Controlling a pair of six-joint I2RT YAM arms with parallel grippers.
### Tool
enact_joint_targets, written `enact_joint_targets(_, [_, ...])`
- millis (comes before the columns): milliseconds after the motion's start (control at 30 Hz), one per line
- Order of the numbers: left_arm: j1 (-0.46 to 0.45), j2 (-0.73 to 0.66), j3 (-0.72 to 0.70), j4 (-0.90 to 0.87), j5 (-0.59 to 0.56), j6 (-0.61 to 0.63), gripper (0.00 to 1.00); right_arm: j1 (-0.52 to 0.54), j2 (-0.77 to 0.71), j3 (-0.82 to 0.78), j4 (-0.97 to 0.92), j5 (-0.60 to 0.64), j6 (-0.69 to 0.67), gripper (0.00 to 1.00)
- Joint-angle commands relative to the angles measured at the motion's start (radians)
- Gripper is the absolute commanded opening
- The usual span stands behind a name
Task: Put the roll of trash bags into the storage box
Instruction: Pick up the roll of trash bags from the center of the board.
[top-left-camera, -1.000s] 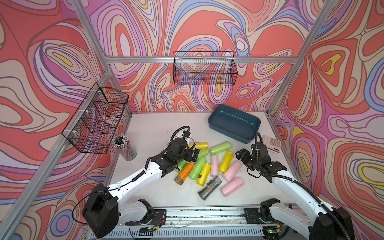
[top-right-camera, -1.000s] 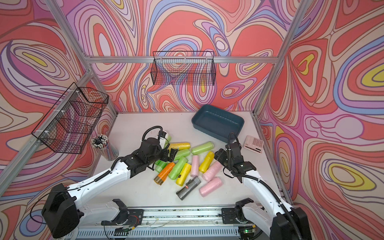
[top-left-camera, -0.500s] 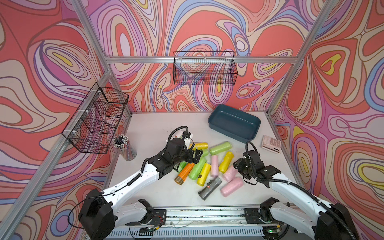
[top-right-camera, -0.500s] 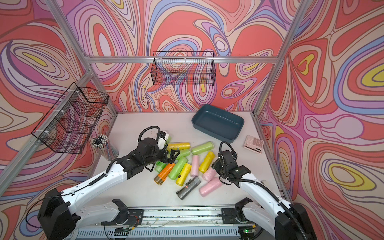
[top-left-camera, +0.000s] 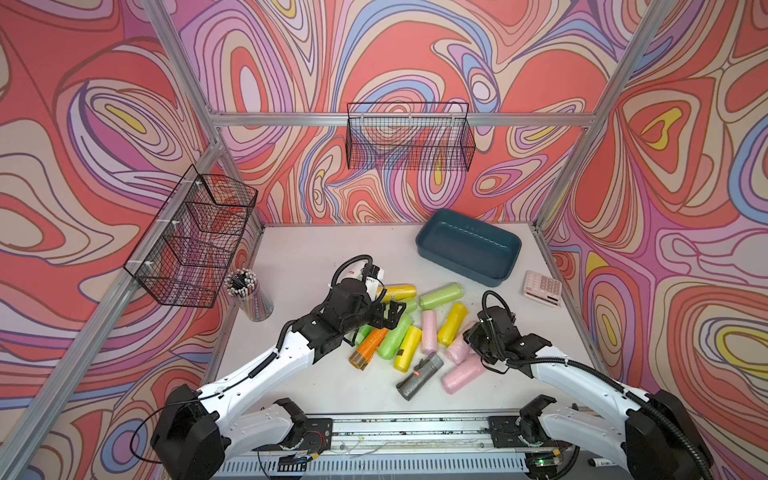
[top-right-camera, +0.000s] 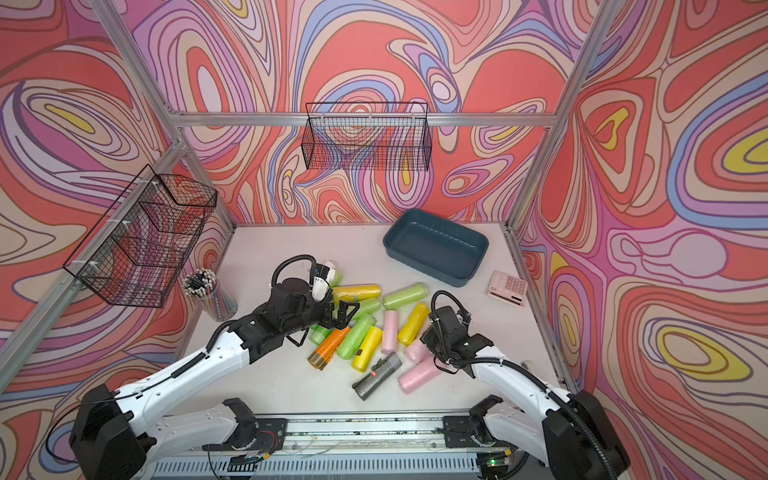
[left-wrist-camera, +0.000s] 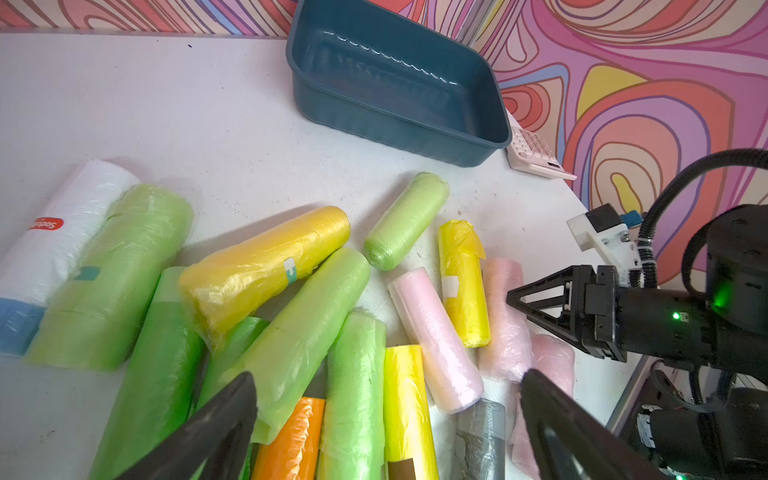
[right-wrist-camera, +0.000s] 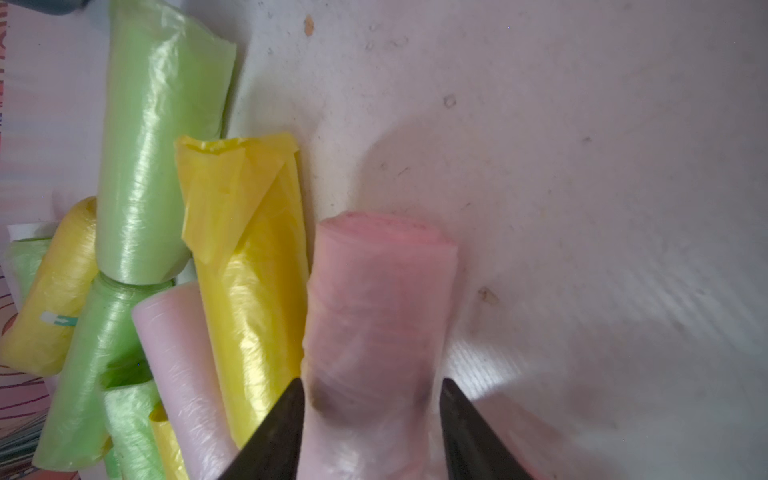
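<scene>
Right wrist view: right gripper (right-wrist-camera: 372, 382), reaching low, closes around the pink roll (right-wrist-camera: 378, 299), not yet gripping it. Left gripper (left-wrist-camera: 386, 374) hovers spread above the pile (left-wrist-camera: 291, 316).

Plastic rolls of trash bags (top-left-camera: 395, 337) lie on the white table (top-left-camera: 309, 257) before the teal plastic storage box (top-left-camera: 457, 271); a pink calculator (top-left-camera: 542, 288) sits right of it.

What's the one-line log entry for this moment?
left pincer: open over pile | right pincer: jaws around pink roll | box: empty
</scene>
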Motion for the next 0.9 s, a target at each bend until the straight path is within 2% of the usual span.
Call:
enact_joint_targets(0, [-0.005,-0.017,-0.014,0.015,-0.005,-0.008,1.0,0.01,0.024,-0.013,0.028,0.028,0.042,0.53])
enact_joint_targets(333, [-0.006,-0.012,-0.017,0.014,-0.027,0.0,1.0,0.013,0.108,0.007,0.068,0.048,0.047,0.53])
enact_joint_targets(567, [-0.006,-0.015,-0.02,0.015,-0.038,0.004,1.0,0.013,0.185,0.038,0.069,0.072,0.04,0.5])
enact_joint_targets(767, [-0.005,-0.007,-0.019,0.014,-0.053,0.011,1.0,0.013,0.239,0.047,0.101,0.072,0.038,0.43])
enact_joint_targets(867, [-0.005,-0.008,-0.017,0.01,-0.051,0.011,1.0,0.013,0.258,0.061,0.101,0.078,0.03,0.32])
